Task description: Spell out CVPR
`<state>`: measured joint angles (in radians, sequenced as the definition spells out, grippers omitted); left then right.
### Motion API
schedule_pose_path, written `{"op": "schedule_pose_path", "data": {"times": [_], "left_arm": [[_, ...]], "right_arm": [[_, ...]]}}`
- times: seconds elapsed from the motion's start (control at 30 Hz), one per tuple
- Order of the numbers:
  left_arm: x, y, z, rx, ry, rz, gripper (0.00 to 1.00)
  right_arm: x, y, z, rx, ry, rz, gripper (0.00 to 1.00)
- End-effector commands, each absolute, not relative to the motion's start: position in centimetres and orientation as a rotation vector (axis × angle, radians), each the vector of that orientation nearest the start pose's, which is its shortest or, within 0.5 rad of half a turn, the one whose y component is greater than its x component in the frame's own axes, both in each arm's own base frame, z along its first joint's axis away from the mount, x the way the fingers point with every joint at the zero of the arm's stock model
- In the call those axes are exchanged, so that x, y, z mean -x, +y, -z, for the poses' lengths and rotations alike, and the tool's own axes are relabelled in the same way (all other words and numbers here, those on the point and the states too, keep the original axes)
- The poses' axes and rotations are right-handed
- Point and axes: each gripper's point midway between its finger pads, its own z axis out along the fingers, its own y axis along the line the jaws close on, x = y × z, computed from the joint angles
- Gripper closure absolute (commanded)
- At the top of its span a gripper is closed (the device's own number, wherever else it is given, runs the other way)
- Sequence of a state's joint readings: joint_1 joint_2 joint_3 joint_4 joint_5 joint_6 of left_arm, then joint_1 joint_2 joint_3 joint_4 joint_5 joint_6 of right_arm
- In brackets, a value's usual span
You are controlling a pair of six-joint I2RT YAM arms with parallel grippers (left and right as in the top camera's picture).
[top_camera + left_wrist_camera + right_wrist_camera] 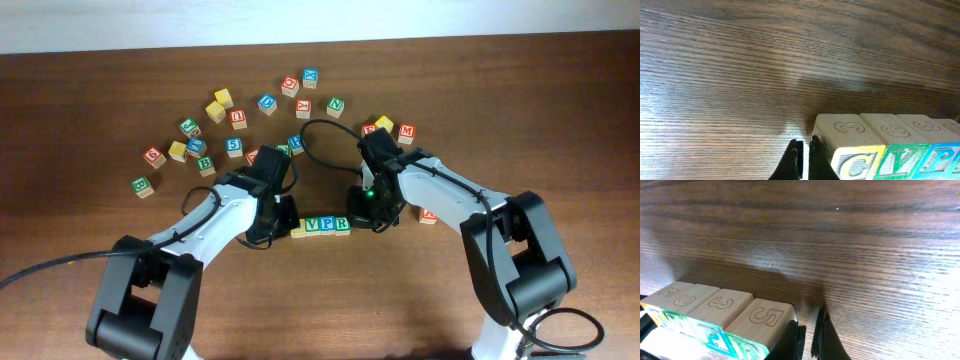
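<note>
Overhead, word row (pixel 321 226): four blocks side by side on the surface (pixel 560 120), showing V, P, R, with a yellow one at the left end. Looks already spelled.
Overhead, loose blocks (pixel 237 118): scattered farther back, well apart from the row, probably not needed any more.
Overhead, left end effector (pixel 281 217): just beside the left end of the row.
Overhead, right end effector (pixel 374 214): just beside the R end.
Left wrist, C block (pixel 852 160): first in the row, followed by V and P, touching the outer side of one finger.
Left wrist, fingers (pixel 791 161): almost together, only a thin slit between, nothing held.
Right wrist, block with 5 on top (pixel 761 321): last of the row, against the outer side of the nearer finger.
Right wrist, fingers (pixel 824 335): nearly closed, holding nothing.
Remaining: likely only straightening the row and drawing both arms back.
</note>
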<state>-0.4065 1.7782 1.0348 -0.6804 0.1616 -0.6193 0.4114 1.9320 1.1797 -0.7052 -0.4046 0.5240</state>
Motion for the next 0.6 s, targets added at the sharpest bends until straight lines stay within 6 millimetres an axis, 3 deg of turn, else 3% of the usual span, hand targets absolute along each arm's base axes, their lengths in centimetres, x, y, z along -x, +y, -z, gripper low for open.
{"op": "schedule_pose_path", "data": {"times": [0.0,0.47,0.57], "left_arm": [[-28.91,-16.23,-0.99,0.263,3.073,0.373,1.0],[-29.47,-15.86,-0.95,0.263,3.047,0.336,1.0],[-29.33,-15.76,-0.92,0.264,3.053,0.328,0.95]], "right_arm": [[-29.93,20.74,-0.23,-0.145,3.164,-0.652,0.96],[-29.57,20.57,-0.18,-0.153,3.181,-0.642,0.95],[-29.74,20.03,0.05,-0.155,3.178,-0.587,0.94]]}}
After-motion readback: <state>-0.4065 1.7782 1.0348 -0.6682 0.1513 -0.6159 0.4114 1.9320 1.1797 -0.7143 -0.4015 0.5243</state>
